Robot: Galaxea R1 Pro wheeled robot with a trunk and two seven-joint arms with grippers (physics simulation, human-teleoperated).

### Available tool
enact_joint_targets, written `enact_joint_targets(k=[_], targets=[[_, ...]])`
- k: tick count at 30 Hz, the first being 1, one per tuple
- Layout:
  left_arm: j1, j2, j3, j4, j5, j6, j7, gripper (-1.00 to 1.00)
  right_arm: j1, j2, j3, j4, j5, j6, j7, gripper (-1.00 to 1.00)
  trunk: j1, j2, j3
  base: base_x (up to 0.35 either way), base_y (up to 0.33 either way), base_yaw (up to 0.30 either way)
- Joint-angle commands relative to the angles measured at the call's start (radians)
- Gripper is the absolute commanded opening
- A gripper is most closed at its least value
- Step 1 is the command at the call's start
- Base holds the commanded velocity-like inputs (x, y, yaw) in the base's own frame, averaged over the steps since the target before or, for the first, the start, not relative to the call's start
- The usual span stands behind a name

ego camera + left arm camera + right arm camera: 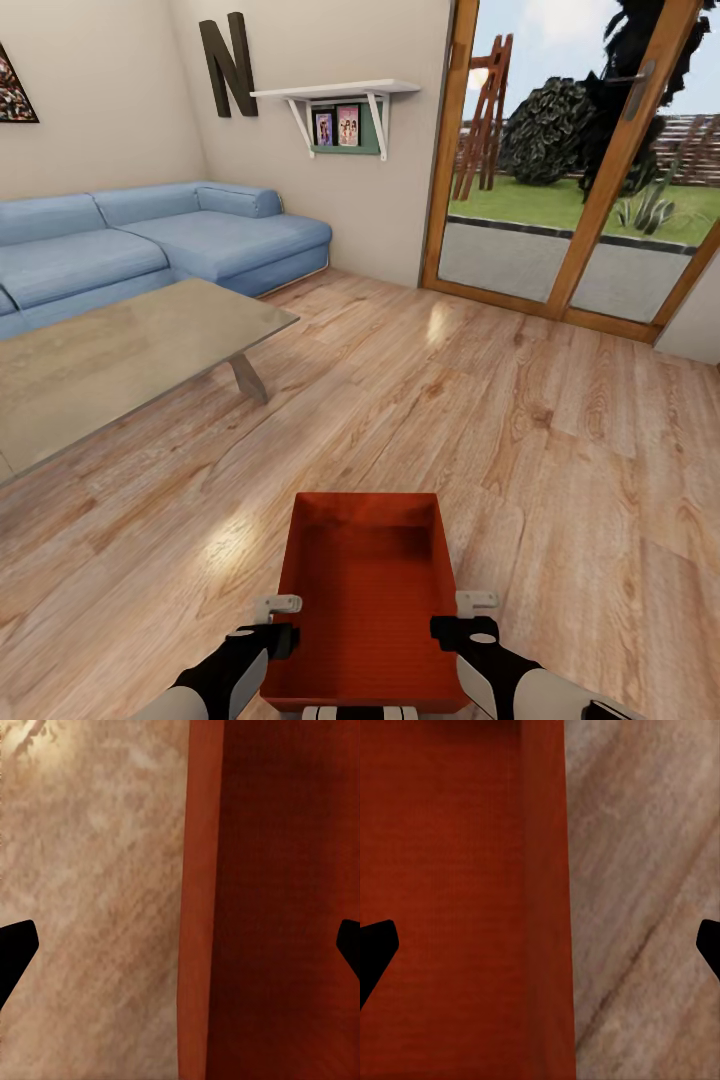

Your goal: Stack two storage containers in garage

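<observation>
I am in the living room. One red-orange storage container (365,600) lies low in front of me over the wood-plank floor (560,470), open top up and empty. My left gripper (278,612) straddles its left wall (201,907), with fingers (15,952) spread wide. At the right wall (544,900), my right gripper (472,610) stands open the same way, one finger (375,952) over the bin's inside. Neither pair of fingers presses the walls. I cannot tell whether the bin rests on the planks. The garage is out of view.
A low beige table (110,365) stands to the left, with the blue corner sofa (150,245) behind it. Glazed wood-framed doors (590,170) fill the far right. A big "N" (228,65) and a shelf (340,110) hang on the wall.
</observation>
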Motion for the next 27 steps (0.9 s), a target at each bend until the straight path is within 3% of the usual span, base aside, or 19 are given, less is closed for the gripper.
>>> enact_joint_targets(k=[1,26,27], targets=[[0.000,0.000,-0.006,-0.002,0.010,0.006,0.006,1.00,0.000,0.000,0.008,-0.001,-0.010,-0.003,-0.004,1.00,0.000,0.000,-0.001,0.000,0.000,0.000],[0.000,-0.001,-0.006,-0.002,0.010,0.005,0.006,1.00,0.000,-0.014,0.008,-0.001,-0.010,-0.003,-0.004,1.00,0.000,0.000,-0.001,0.000,0.000,0.000],[0.000,-0.001,-0.006,-0.002,0.010,0.005,0.006,1.00,0.000,-0.013,0.008,-0.001,-0.010,-0.003,-0.004,-1.00,0.000,0.000,-0.001,0.000,0.000,0.000]])
